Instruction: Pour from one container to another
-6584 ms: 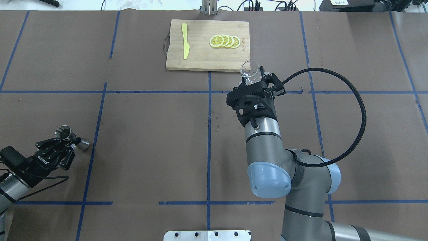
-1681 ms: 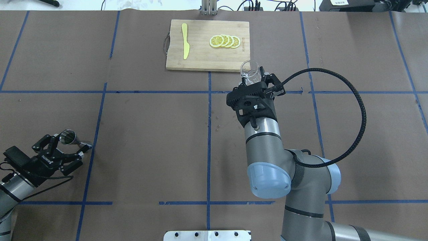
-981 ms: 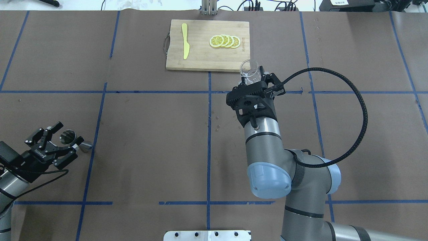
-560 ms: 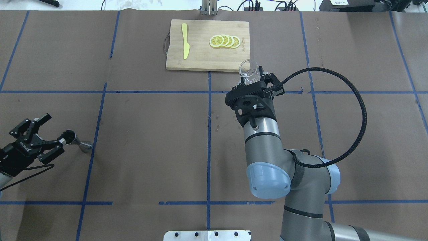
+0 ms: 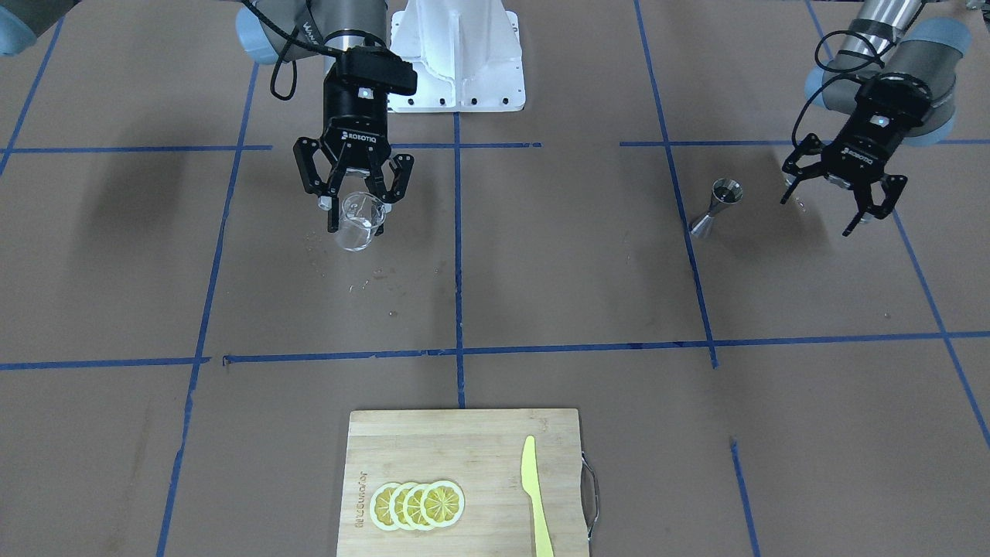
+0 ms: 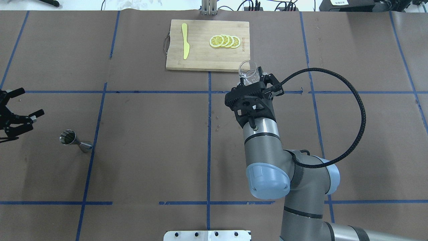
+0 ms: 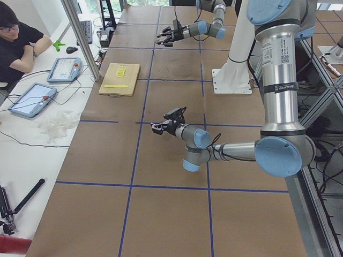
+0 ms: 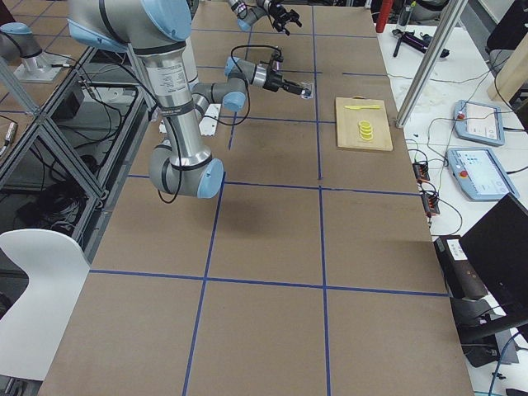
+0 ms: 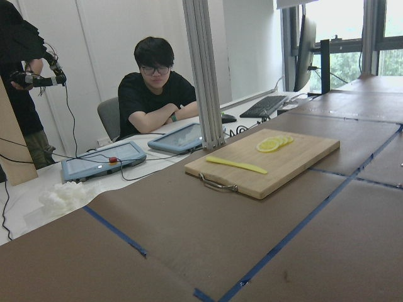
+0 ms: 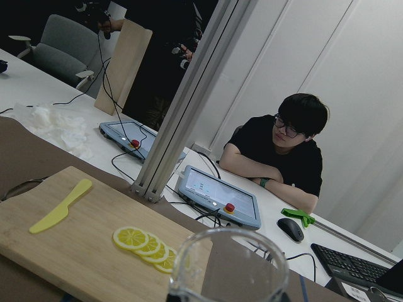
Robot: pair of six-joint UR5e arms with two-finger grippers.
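Exterior front-facing: my right hand (image 5: 357, 215) is pinching the glass cup (image 5: 359, 232); my spread left hand (image 5: 817, 215) is hovering near the jigger (image 5: 715, 206).

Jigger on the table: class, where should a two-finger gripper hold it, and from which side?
Probably its narrow waist, jaws level, from the side. The jigger stands upright, both cones flare wider than the waist, and the open left gripper hangs beside it.
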